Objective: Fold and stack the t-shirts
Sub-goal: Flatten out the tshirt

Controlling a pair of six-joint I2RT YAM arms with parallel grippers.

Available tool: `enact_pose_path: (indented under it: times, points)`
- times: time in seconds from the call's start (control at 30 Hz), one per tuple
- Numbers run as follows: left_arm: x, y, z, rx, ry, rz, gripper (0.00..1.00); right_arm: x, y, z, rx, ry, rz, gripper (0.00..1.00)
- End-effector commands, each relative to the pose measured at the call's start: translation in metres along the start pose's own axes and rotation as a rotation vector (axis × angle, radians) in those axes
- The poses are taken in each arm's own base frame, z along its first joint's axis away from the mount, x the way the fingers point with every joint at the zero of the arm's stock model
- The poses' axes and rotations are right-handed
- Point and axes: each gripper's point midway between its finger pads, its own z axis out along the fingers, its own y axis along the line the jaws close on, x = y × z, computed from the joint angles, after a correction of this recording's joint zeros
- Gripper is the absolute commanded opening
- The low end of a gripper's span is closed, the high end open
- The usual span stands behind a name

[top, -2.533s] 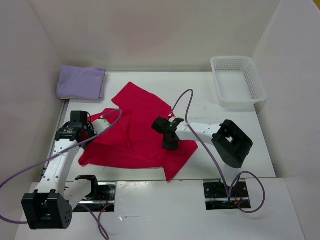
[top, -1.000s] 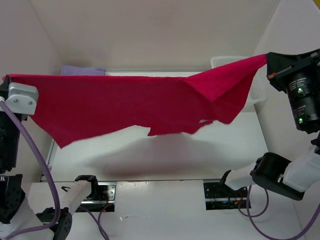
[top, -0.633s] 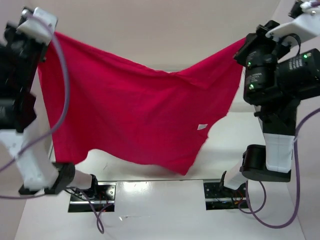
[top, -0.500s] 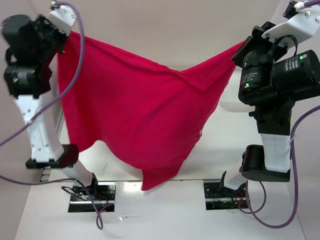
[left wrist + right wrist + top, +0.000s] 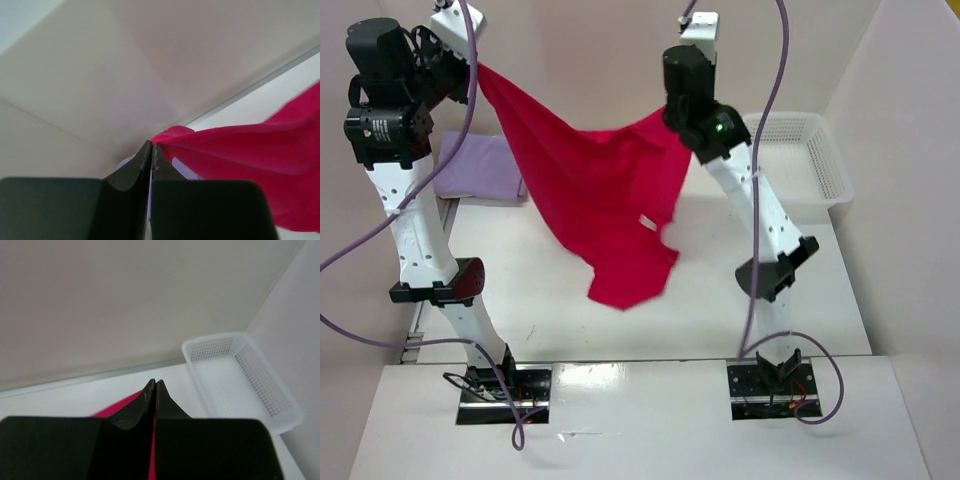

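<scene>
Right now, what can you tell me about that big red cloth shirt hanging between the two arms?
The red cloth shirt is soft, plain and crumpled, hanging above the white table. The left gripper pinches one upper end, the right gripper another, both shut on the fabric. Between them the top edge sags; the rest drapes down to a loose point. A small white tag shows near its right edge. Whether the lowest tip touches the table is unclear.

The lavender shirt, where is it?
Top view: the lavender shirt lies folded at the table's far left, between the left arm and the hanging red shirt.
</scene>
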Motion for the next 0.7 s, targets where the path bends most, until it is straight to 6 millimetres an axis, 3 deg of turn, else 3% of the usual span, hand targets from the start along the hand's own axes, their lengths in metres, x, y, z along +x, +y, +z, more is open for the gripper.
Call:
enact_pose_path:
  times: [0.0,0.13,0.2,0.27,0.3,0.37,0.4,0.47,0.5,0.53,0.57,0.6,0.63,0.67]
  points:
    - [-0.022,0.004,-0.004,-0.011,-0.085,-0.019,0.00,-0.018,-0.041,0.033,-0.143,0.026,0.223,0.00]
    - [-0.021,0.006,-0.001,-0.021,-0.080,-0.020,0.00,-0.015,-0.045,0.042,-0.167,0.041,0.252,0.00]
    - [-0.021,0.015,-0.009,-0.063,-0.071,-0.018,0.00,-0.034,-0.064,0.026,-0.160,0.009,0.277,0.00]
    - [-0.026,0.021,-0.020,-0.101,-0.076,-0.002,0.00,-0.040,-0.082,0.016,-0.123,0.002,0.271,0.00]
    - [-0.032,0.021,-0.028,-0.109,-0.090,0.003,0.00,-0.057,-0.103,-0.002,-0.113,-0.030,0.288,0.00]
    - [-0.044,0.023,-0.047,-0.136,-0.115,0.013,0.00,-0.067,-0.127,-0.022,-0.063,-0.053,0.296,0.00]
    - [-0.052,0.020,-0.055,-0.128,-0.140,0.009,0.00,-0.089,-0.153,-0.049,-0.049,-0.107,0.320,0.00]
    - [-0.075,0.016,-0.085,-0.136,-0.209,0.023,0.00,-0.093,-0.163,-0.080,-0.014,-0.120,0.275,0.00]
    - [-0.083,0.014,-0.096,-0.136,-0.232,0.031,0.00,-0.103,-0.181,-0.105,0.004,-0.143,0.290,0.00]
    - [-0.087,0.011,-0.105,-0.132,-0.247,0.026,0.00,-0.101,-0.178,-0.114,0.028,-0.138,0.277,0.00]
    - [-0.095,0.008,-0.123,-0.142,-0.267,0.034,0.00,-0.094,-0.191,-0.126,0.129,-0.112,0.262,0.00]
    - [-0.098,0.005,-0.130,-0.136,-0.278,0.038,0.00,-0.091,-0.178,-0.144,0.086,-0.093,0.183,0.00]
    - [-0.103,0.001,-0.149,-0.144,-0.294,0.044,0.00,-0.088,-0.176,-0.151,0.101,-0.085,0.179,0.00]
    - [-0.104,-0.003,-0.155,-0.136,-0.298,0.055,0.00,-0.086,-0.176,-0.156,0.112,-0.073,0.162,0.00]
